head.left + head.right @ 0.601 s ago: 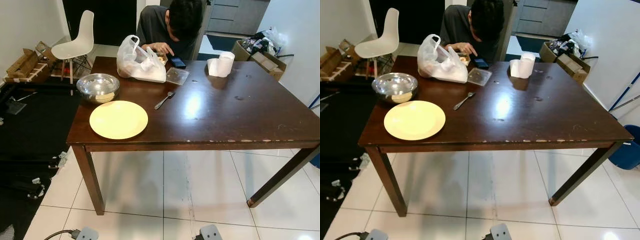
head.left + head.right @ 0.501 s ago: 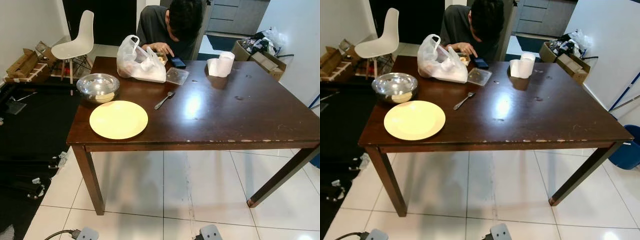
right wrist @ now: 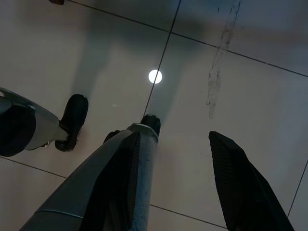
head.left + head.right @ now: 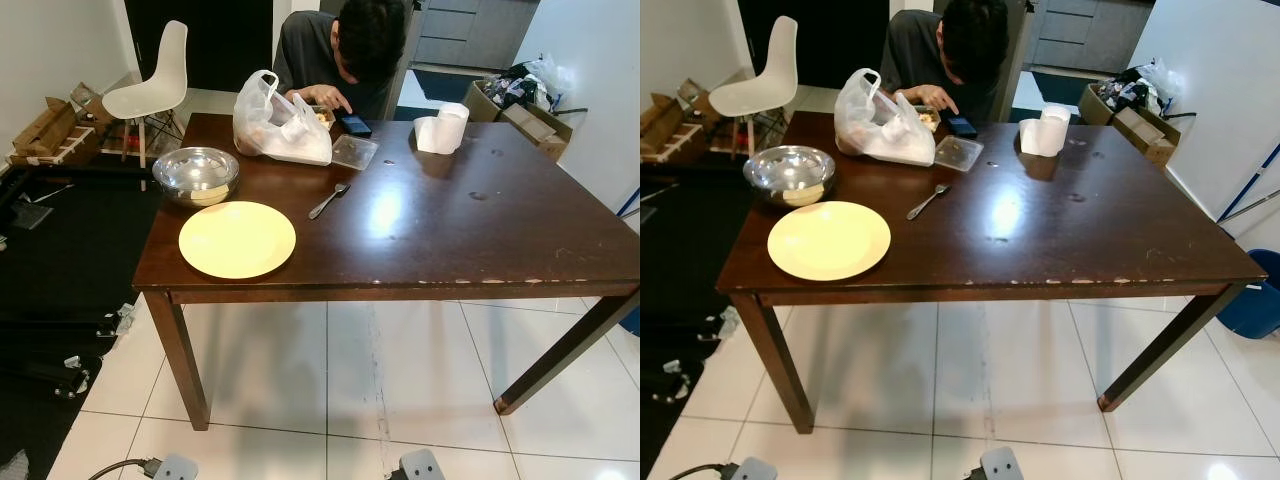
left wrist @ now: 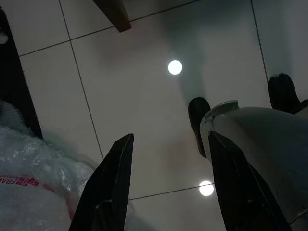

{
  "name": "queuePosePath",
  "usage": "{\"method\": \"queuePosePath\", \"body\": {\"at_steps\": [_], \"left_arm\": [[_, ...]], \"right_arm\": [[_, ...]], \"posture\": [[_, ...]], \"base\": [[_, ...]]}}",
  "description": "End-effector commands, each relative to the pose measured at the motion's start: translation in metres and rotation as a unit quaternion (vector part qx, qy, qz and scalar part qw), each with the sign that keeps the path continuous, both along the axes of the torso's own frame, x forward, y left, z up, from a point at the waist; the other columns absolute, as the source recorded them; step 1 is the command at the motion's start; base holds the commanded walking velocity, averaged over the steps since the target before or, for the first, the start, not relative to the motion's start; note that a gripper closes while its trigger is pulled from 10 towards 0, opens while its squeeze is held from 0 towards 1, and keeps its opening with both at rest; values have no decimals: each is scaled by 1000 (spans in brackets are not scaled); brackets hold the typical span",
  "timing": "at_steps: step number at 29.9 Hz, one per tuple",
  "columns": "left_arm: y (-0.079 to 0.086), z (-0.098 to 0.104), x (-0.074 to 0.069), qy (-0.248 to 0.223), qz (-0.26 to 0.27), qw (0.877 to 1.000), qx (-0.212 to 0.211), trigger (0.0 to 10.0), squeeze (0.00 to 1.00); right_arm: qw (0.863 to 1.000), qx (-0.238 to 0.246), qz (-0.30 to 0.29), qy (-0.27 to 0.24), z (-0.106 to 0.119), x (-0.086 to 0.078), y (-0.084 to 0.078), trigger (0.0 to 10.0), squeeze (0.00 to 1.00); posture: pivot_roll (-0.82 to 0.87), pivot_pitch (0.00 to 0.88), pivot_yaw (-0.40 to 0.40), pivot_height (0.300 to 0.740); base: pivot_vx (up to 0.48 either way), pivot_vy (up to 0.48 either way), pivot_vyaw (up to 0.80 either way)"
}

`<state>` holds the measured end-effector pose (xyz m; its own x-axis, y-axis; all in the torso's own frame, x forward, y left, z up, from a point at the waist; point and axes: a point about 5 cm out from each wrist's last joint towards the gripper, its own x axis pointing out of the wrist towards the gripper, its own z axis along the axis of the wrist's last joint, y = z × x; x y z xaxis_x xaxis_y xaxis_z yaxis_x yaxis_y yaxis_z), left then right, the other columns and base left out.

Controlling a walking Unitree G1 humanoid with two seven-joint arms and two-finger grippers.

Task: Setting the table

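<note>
A dark wooden table stands before me. Near its left front corner lies a yellow plate. Behind the plate sits a steel bowl. A metal fork lies near the table's middle. A clear plastic lid and a white plastic bag rest toward the far side. Both arms hang idle over the tiled floor: my left gripper is open, and my right gripper is open too, nothing between the fingers of either.
A person in a dark shirt sits at the far side, bent over a phone. A white paper roll stands at the far right. A white chair and cardboard boxes are to the left.
</note>
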<state>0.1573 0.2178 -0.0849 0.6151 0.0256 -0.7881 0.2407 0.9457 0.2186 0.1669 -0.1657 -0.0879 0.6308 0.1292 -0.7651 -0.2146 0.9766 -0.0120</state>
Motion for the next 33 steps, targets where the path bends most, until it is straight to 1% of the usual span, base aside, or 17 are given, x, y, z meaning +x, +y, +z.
{"method": "queuePosePath", "body": {"at_steps": [1, 33], "left_arm": [[-2, -2, -4, 7, -10, 1000, 0, 10000, 0], [-4, 1, 1, -5, -13, 1000, -4, 10000, 0]], "right_arm": [[1000, -3, -6, 12, -3, -6, -3, 10000, 0], [1000, -5, -5, 12, -3, -6, -3, 10000, 0]], "posture": [[66, 0, -2, 740], [69, 0, -3, 740]], "base": [[0, 0, 0], [0, 0, 0]]}}
